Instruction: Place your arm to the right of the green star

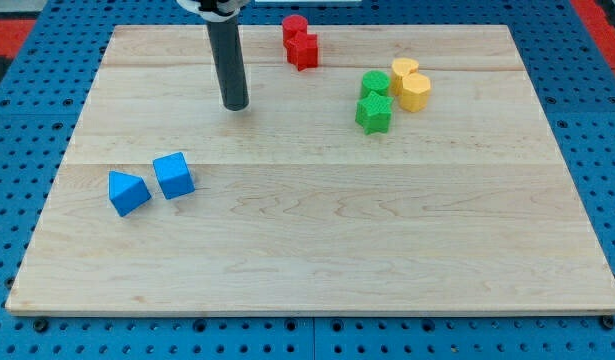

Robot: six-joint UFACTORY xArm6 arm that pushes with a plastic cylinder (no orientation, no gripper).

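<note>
Rod in place of fingers, so we have nothing to open or close: our tip (236,105) rests on the bench (317,250), well to the view's left of the green star (373,114). That star touches a green block (375,84) above it, with yellow blocks (411,86) just to its right. We judge it best to swing below the cluster and stop on bare wood right of the star.

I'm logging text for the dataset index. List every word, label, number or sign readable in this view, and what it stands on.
None: no readable text anywhere.
The wooden board, my tip, the green star and the other coloured blocks bear no lettering.
The blue perforated surface around the board shows only holes.
</note>
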